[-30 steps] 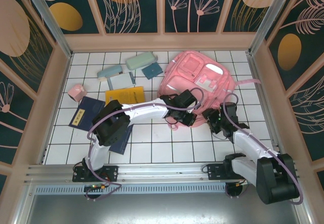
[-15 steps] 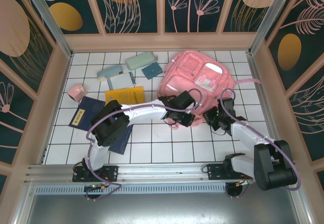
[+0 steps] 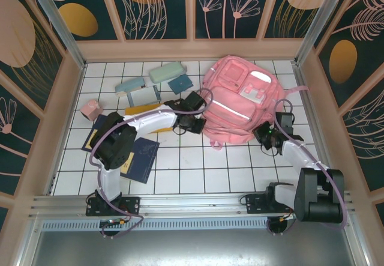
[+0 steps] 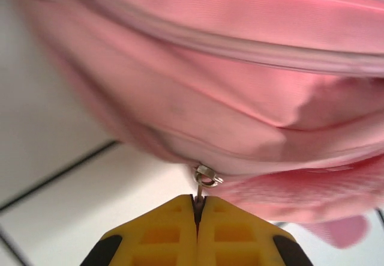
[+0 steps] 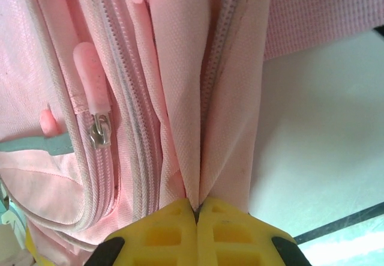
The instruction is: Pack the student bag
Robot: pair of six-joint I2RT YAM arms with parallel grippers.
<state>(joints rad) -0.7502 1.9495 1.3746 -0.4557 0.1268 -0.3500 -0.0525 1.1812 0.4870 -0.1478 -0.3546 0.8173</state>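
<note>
**Bag held at both edges, nothing yet packed**

The pink bag (image 3: 237, 107) is seen lying front-up on the tiled table (image 3: 180, 176), toward the far right corner. Its zips appear drawn closed, and nothing is shown inside it. By that reading the task is judged to be at its opening step: the bag is being readied, and all the loading is left.

The contents lie out on the tiles to the bag's left. A navy book (image 3: 135, 158) is nearest the arms, with a yellow book (image 3: 144, 108) beyond it. A green case (image 3: 167, 72) and a blue case (image 3: 130, 85) are set toward the back, and a small pink block (image 3: 90, 108) lies at the far left.

The left gripper (image 4: 197, 203) is pressed fully together on the metal zip pull (image 4: 206, 178) at the bag's left edge. The right gripper (image 5: 197, 209) is likewise clamped tight, pinching a fold of the bag's fabric beside a zip line at its right edge.
</note>
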